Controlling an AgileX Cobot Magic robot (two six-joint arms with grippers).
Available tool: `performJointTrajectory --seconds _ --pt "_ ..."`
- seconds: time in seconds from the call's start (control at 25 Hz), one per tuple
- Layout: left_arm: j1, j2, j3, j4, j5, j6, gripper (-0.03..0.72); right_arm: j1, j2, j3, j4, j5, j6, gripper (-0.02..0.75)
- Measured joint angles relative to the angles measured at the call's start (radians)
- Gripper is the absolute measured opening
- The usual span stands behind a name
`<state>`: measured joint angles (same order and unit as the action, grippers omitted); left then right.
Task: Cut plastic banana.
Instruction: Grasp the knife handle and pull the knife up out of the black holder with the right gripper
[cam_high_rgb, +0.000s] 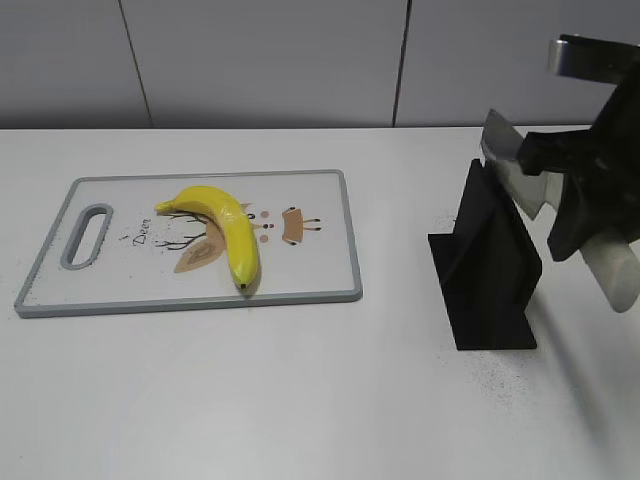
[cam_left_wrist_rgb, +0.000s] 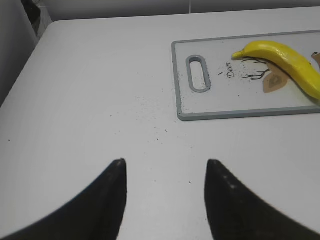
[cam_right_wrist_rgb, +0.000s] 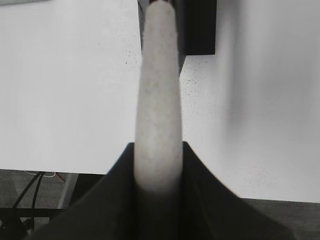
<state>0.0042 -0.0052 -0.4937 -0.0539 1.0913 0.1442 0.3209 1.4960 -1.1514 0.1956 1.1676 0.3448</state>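
Observation:
A yellow plastic banana lies on a white cutting board with a grey rim at the left of the table. Both also show in the left wrist view, the banana and the board. My right gripper is shut on the pale grey handle of a knife. It holds the knife tilted, with the blade just above a black knife holder. My left gripper is open and empty over bare table, left of the board. It is out of the exterior view.
The black knife holder stands on the white table at the right, well apart from the board. The table's near edge shows in the right wrist view, with cables below it. A grey panelled wall runs behind the table.

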Motion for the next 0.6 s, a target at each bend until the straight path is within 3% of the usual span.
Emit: performJointTrajectory --seconds 0.28,0.6 --pt "0.0 0.0 0.0 0.001 -0.004 0.0 0.491 0.0 -0.078 -0.057 -0.014 0.04 -0.03 0.188" --pt "0.0 0.097 -0.1 0.0 -0.059 0.0 0.491 0.0 -0.03 -0.226 -0.017 0.057 -0.334 0.188"
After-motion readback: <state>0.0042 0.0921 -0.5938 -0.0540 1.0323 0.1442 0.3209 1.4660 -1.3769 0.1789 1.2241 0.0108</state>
